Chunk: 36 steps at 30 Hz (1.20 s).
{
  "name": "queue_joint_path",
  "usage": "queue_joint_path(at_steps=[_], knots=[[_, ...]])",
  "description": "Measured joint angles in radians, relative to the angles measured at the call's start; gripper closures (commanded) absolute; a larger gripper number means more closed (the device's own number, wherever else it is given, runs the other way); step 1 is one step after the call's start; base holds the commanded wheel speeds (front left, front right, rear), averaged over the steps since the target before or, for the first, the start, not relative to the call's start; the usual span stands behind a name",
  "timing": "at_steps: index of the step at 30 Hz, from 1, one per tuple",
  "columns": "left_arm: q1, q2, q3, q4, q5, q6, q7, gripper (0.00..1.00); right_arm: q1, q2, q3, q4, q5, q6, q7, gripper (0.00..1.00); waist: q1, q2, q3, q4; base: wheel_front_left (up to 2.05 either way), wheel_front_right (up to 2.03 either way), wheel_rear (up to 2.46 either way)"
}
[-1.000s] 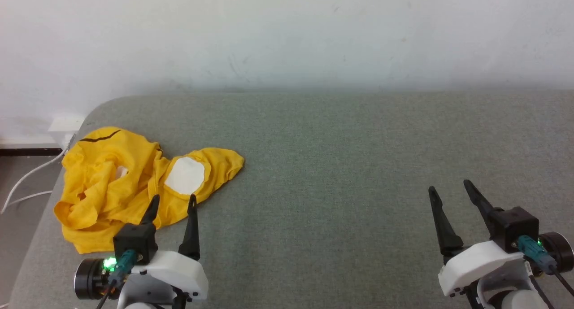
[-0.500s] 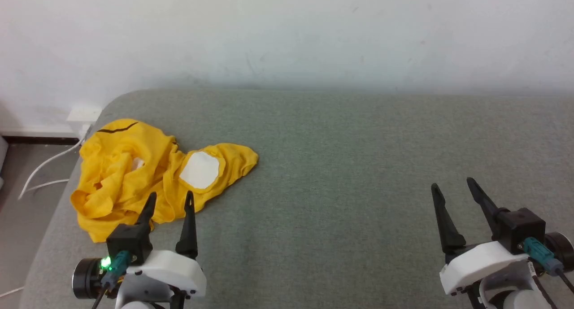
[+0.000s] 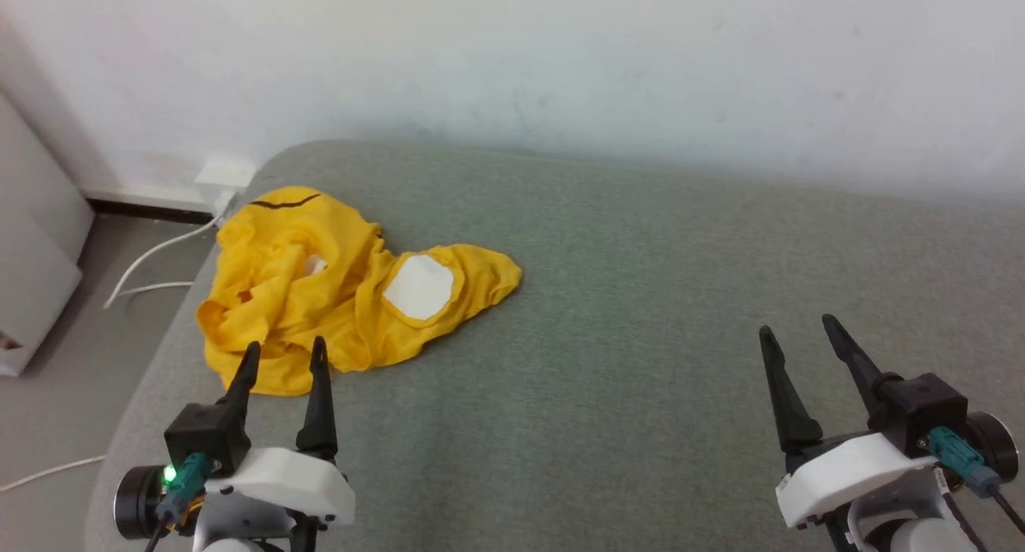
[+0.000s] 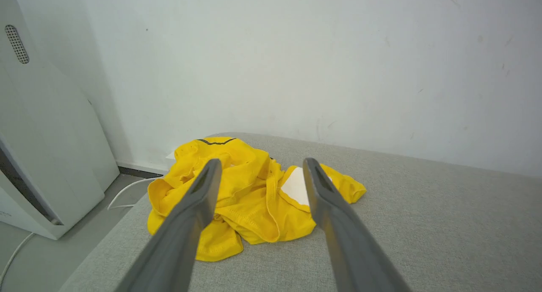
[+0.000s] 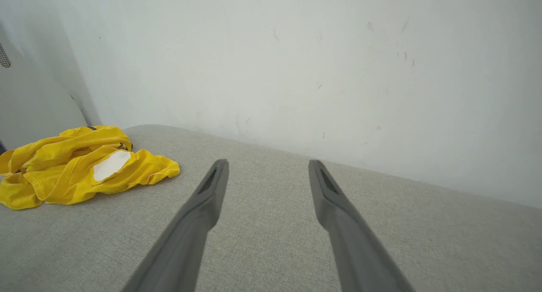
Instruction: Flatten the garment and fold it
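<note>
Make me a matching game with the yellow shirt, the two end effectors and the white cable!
1. yellow shirt
2. left end effector
3. right end effector
4. white cable

A. on the floor
B. open, over the bare grey surface
C. crumpled in a heap
D. open, right by the shirt

Pairs: 1-C, 2-D, 3-B, 4-A

We see our right gripper (image 5: 267, 167), jaws spread apart, above the grey surface (image 5: 381, 224), well apart from the crumpled yellow garment (image 5: 63, 169) lying near the white wall (image 5: 296, 71).
</note>
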Motion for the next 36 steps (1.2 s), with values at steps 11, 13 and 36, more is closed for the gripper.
queue_joint_path(at_steps=[11, 13, 36], knots=[[0.001, 0.0, 0.012, 0.007, -0.025, 0.0, -0.022, 0.0, 0.001, 0.0, 0.019, 0.002, 0.017, 0.0, -0.013, 0.0, 0.0, 0.0, 0.001, 0.098, 0.0, 0.0, 0.0], [0.001, 0.0, 0.014, 0.007, -0.032, 0.0, -0.025, 0.0, 0.0, 0.0, 0.021, 0.002, 0.019, 0.0, -0.02, 0.0, 0.0001, 0.0, 0.002, 0.114, 0.0, 0.0, 0.0], [-0.093, 0.0, -0.018, 0.076, -0.088, -0.025, -0.074, 0.0, -0.02, 0.001, 0.051, -0.005, 0.043, 0.0, -0.041, 0.0, 0.0001, 0.0, 0.061, 0.218, -0.01, -0.01, -0.01]])
